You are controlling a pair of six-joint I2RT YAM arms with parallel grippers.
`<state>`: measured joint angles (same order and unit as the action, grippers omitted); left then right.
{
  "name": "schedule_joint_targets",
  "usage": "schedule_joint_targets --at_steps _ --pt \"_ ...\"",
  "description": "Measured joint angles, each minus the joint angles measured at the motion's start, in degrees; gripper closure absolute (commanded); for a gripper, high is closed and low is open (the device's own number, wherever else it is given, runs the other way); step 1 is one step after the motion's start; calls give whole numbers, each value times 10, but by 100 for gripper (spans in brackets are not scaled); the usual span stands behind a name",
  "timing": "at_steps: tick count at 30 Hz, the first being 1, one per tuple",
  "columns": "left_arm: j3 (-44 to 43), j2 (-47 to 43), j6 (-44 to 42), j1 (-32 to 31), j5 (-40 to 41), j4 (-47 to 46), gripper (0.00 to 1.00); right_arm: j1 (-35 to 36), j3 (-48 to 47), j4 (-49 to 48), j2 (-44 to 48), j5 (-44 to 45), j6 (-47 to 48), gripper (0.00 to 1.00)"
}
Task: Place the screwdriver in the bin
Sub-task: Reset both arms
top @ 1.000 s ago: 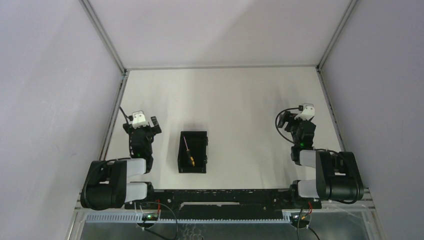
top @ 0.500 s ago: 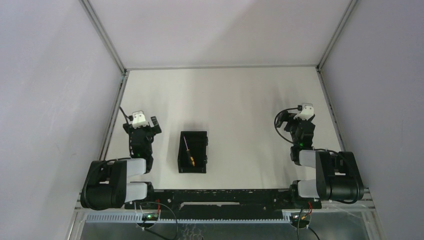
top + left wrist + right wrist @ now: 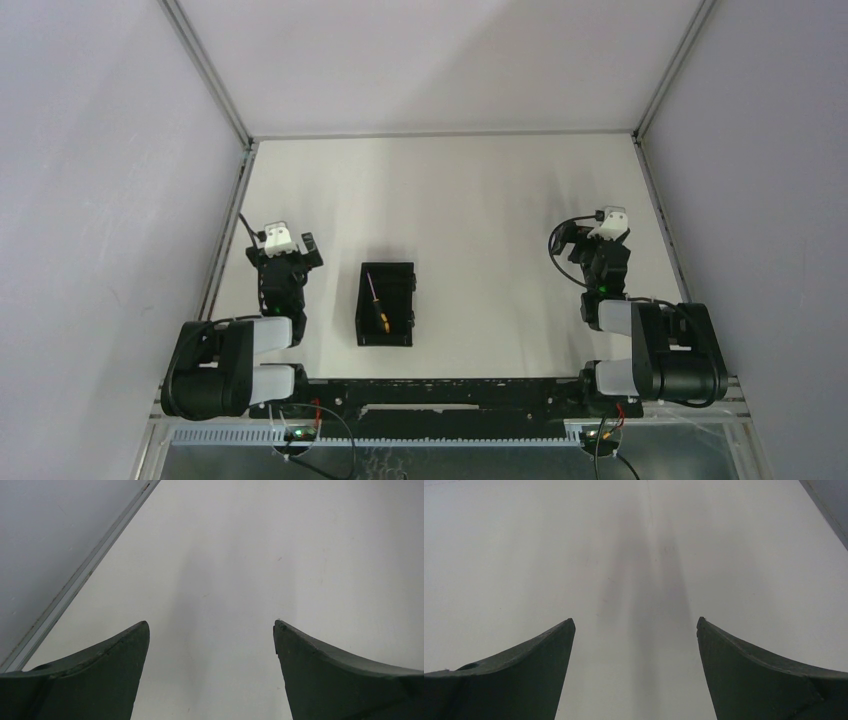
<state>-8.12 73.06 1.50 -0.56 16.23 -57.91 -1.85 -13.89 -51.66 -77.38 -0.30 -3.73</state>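
The screwdriver [image 3: 376, 304] lies in the bin [image 3: 400, 272]. My left gripper [image 3: 210, 622] and right gripper [image 3: 635, 619] are spread wide over the table [image 3: 480, 200], well apart from it.

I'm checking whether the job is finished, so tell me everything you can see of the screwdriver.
The screwdriver is small and slim, with an orange-and-black handle and a thin light shaft. It lies inside the black open-top bin, in its left half, with the handle at the near end and the shaft pointing away, slanted slightly left. It fits within the bin's length. Nothing else touches it. Only the top camera shows it, and its tip is too small to make out.
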Motion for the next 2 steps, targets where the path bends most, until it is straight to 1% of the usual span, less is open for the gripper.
schedule_joint_targets --at_steps 2 --pt "0 0 0 0 0 0 2 0 0 0 0 0 0 0"
